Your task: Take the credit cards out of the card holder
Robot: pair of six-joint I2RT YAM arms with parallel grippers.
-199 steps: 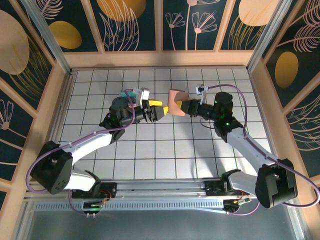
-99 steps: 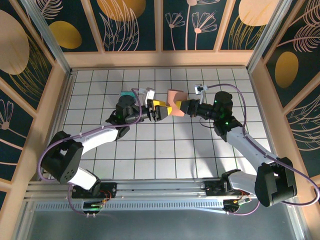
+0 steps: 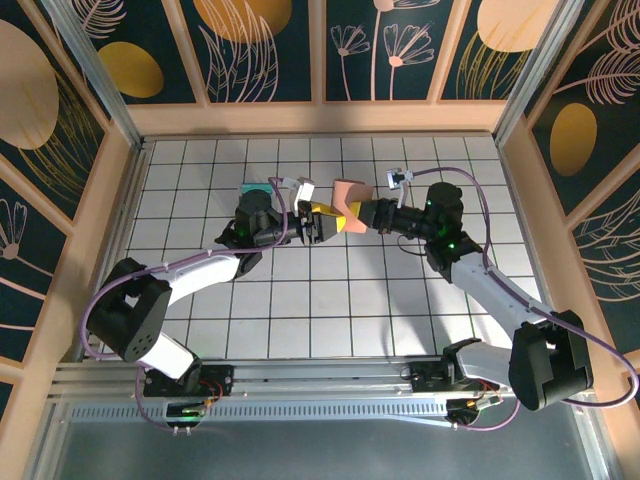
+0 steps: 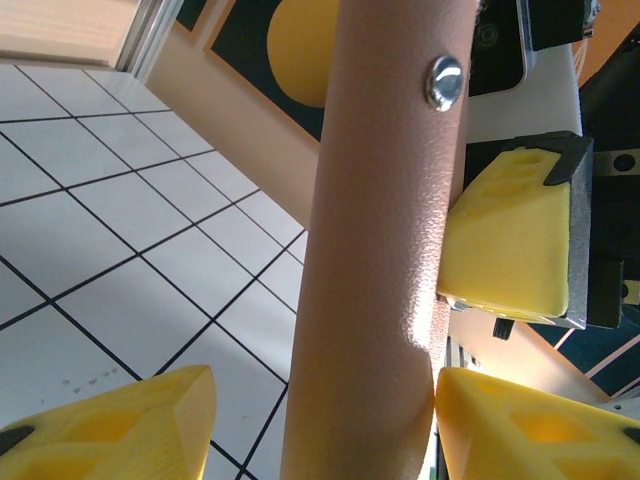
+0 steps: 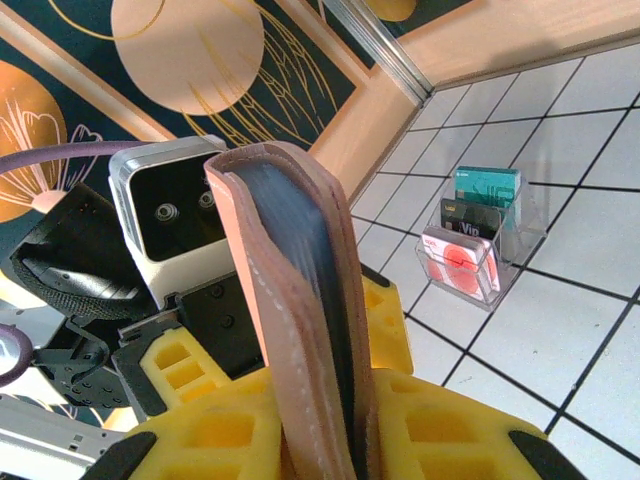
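Pinkish-brown card holder (image 5: 275, 300) pinched in R fingers (image 5: 440, 430); L fingers (image 4: 120, 420) part-open astride it, gap one side.

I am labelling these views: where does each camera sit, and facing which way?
Top: above and behind the arms, looking down on the table; both arms show, left gripper and right gripper meeting at the card holder.
Left wrist: on the left arm, facing the right gripper; the left fingers flank the card holder.
Right wrist: on the right arm, facing the left gripper; the right fingers clamp the card holder, card rack behind.
Both wrist views share the card holder.
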